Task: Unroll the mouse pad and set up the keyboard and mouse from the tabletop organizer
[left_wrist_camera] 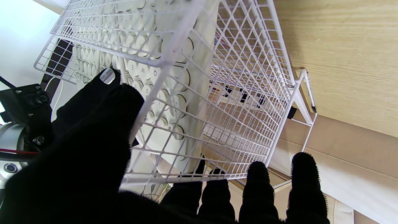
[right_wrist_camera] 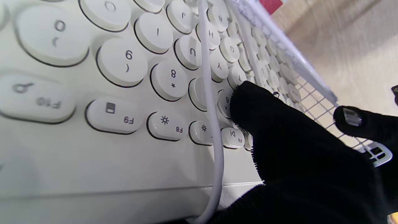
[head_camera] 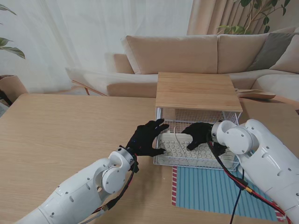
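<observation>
On the table, right of centre: a white wire organizer (head_camera: 198, 161) with a wooden top shelf (head_camera: 196, 91) stands just beyond the mouse pad.
Mouse pad: blue-striped mouse pad (head_camera: 219, 191) lies flat, nearer to me than the organizer, its far edge touching or under the basket front.
Keyboard: white round-key keyboard (head_camera: 180, 145) sits inside the basket, tilted, with a white cable (right_wrist_camera: 211, 124) draped across its keys.
Left hand: black-gloved left hand (head_camera: 147, 137) is at the basket's left end, thumb over the wire rim, fingers spread along the outside; whether it truly grips the rim I cannot tell.
Right hand: black-gloved right hand (head_camera: 198, 134) reaches into the basket, fingers resting on the keyboard's keys; its hold is unclear.
Mouse: not made out.
</observation>
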`<state>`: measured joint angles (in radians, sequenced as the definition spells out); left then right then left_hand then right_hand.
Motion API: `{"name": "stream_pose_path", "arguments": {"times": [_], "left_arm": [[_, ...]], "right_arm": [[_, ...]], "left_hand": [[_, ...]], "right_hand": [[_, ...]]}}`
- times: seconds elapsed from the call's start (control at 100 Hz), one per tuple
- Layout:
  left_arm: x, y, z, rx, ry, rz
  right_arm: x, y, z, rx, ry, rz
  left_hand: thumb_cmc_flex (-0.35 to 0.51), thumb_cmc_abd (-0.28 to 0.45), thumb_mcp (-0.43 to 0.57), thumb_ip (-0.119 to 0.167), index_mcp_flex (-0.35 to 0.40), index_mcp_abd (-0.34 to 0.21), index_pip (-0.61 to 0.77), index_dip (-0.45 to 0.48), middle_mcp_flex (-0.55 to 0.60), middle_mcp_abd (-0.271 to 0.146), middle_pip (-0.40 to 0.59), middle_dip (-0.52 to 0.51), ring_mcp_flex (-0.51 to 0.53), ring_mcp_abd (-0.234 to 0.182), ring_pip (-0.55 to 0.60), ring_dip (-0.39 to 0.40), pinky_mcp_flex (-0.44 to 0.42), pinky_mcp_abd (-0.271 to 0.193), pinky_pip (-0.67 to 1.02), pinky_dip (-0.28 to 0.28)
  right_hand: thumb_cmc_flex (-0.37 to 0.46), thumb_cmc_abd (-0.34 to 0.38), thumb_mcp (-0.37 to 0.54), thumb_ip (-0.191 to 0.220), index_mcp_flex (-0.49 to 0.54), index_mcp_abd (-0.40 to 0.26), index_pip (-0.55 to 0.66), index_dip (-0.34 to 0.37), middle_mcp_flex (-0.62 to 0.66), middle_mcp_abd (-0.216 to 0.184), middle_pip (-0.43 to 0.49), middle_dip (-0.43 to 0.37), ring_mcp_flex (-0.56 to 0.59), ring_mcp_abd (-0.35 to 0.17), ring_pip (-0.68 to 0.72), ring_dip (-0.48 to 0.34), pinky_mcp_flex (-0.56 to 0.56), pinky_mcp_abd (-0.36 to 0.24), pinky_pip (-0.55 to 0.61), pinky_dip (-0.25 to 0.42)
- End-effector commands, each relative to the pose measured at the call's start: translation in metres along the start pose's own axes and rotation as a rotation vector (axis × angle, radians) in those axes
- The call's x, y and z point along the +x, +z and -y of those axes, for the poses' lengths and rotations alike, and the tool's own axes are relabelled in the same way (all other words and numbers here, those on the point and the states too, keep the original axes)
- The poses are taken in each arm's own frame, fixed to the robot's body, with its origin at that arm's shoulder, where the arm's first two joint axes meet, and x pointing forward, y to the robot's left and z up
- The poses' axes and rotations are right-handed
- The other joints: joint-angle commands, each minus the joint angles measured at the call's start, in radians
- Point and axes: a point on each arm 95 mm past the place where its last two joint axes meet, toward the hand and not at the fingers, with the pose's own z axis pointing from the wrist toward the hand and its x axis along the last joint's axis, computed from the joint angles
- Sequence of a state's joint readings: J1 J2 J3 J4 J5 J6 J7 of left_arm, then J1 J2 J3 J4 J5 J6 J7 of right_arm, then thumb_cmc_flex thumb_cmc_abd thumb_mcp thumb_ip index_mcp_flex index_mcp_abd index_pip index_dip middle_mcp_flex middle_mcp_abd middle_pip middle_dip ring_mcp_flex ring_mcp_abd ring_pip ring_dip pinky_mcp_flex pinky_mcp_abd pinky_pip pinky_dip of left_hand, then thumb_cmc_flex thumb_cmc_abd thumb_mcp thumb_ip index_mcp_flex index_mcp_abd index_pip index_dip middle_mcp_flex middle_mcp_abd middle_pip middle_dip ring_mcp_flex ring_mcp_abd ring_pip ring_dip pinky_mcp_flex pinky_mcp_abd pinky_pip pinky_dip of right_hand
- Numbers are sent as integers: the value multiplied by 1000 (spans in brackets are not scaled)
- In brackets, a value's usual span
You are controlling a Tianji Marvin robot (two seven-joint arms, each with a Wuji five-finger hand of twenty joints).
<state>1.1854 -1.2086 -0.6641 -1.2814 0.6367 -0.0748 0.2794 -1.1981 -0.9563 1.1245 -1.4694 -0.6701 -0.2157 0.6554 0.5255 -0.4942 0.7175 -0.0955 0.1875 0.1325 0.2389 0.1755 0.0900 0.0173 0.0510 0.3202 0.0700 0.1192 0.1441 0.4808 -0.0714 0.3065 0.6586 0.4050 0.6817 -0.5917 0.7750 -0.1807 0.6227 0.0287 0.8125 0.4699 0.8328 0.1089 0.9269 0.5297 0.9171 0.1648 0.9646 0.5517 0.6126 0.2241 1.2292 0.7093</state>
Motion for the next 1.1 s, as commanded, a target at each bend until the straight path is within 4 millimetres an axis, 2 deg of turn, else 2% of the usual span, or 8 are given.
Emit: {"name": "stream_pose_path", "arguments": {"times": [0.0, 0.09, 0.23, 0.6, 0.76, 1.09], "left_arm": [[-6, -5, -5, -26, 3, 20], [-6, -5, -4, -23, 5, 17], [-6, -6, 1, -8, 4, 8], [-4, -20, 28, 92, -26, 0], [-11, -29, 35, 121, -26, 6], [-32, -50, 42, 164, -30, 45]], "right_arm": [[0, 9, 32, 50, 25, -4], [-1, 12, 34, 14, 21, -8], [0, 13, 35, -20, 26, -12], [2, 5, 27, -105, 7, -27], [3, 2, 23, -157, -7, -38], [5, -3, 13, -244, -37, -50]], "left_hand": [[3, -7, 37, 23, -32, 9, -28, -17, 60, 79, 75, 27, -19, -12, -1, 5, -9, -18, 32, -24], [-9, -19, 36, 23, -32, 10, -32, -19, 58, 79, 73, 28, -19, -9, -1, 5, -9, -18, 34, -23], [-30, -41, 24, 19, -33, 9, -39, -23, 55, 83, 69, 29, -20, -1, -1, 5, -9, -16, 35, -22], [-62, -18, -28, 12, -28, 9, -39, -22, 54, 86, 64, 37, -18, 7, 5, 7, -10, -12, 36, -22], [-77, 41, -104, 14, -30, 15, -32, -18, 56, 86, 64, 32, -19, 7, 4, 2, -11, -12, 36, -21], [-83, 65, -140, 14, -28, 32, -32, -18, 61, 88, 69, 28, -17, 8, 6, 1, -11, -10, 31, -24]], "right_hand": [[133, -3, 48, -26, 62, -66, 89, -36, 60, 11, 54, 33, 85, -21, 121, 49, 32, -16, 92, 40], [157, 5, 62, -25, 130, -105, 131, -20, 110, 11, 84, 66, 118, -18, 185, 70, 46, -17, 148, 65], [172, -9, 85, -14, 178, -110, 153, -2, 140, 46, 107, 100, 142, -8, 252, 92, 54, -10, 206, 95], [173, -46, 171, -4, 201, -49, 156, 52, 168, 117, 139, 153, 177, -14, 335, 123, 75, 1, 270, 133], [173, -61, 203, 0, 209, -24, 157, 66, 179, 145, 157, 169, 194, -16, 378, 140, 87, 1, 304, 153], [176, -90, 239, -3, 227, 7, 160, 71, 205, 176, 168, 179, 226, -14, 398, 147, 113, 11, 323, 168]]}}
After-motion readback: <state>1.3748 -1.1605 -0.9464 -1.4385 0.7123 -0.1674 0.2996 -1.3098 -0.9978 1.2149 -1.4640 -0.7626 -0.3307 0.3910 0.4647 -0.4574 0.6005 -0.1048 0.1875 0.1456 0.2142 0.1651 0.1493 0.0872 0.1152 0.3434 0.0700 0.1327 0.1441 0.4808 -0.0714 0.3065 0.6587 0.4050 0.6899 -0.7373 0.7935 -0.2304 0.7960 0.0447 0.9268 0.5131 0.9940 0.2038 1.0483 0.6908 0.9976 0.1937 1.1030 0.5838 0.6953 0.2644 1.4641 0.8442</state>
